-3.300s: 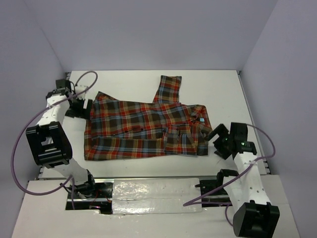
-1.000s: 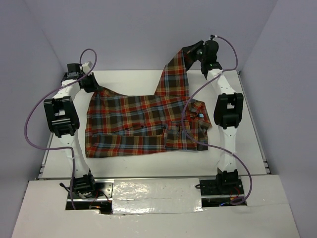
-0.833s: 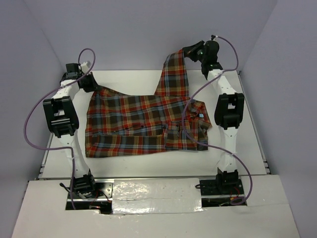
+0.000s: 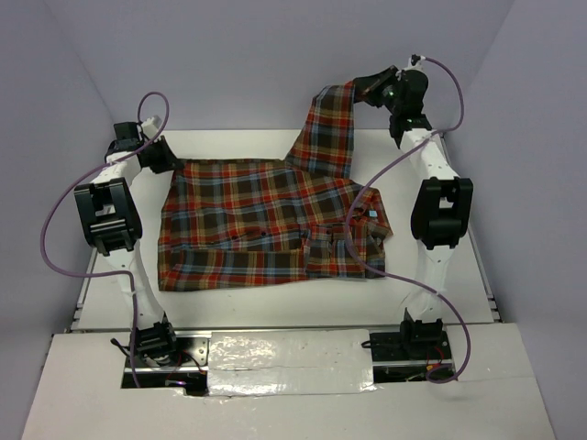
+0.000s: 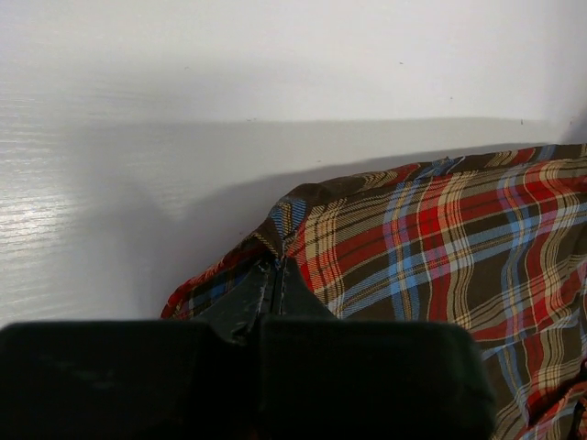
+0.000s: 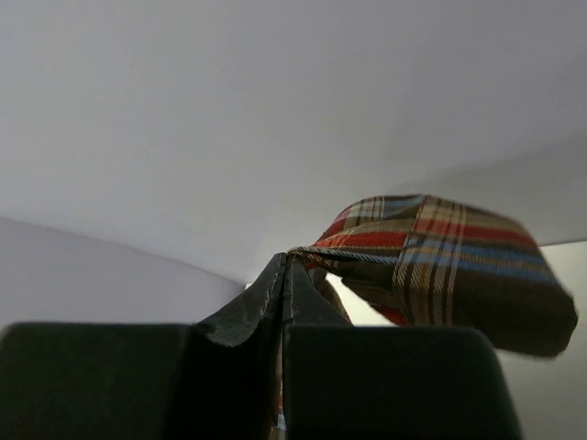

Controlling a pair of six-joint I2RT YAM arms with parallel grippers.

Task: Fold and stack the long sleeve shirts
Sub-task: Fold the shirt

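One plaid long sleeve shirt (image 4: 266,225), red-orange, brown and light blue, lies spread on the white table, collar and label to the right. My left gripper (image 4: 165,154) is shut on the shirt's far-left corner (image 5: 275,240), low over the table. My right gripper (image 4: 359,89) is shut on the end of the sleeve (image 4: 330,128), held high at the back so the sleeve hangs stretched upward. In the right wrist view the pinched cuff (image 6: 431,247) folds over beside the shut fingers (image 6: 280,289).
Grey walls enclose the white table (image 4: 422,174) at the back and sides. Purple cables (image 4: 55,229) loop beside both arms. A foil-covered strip (image 4: 284,353) runs along the near edge between the arm bases.
My right gripper has lifted the sleeve end higher and a little to the right. The left gripper has pulled its shirt corner slightly left, flattening the far edge.
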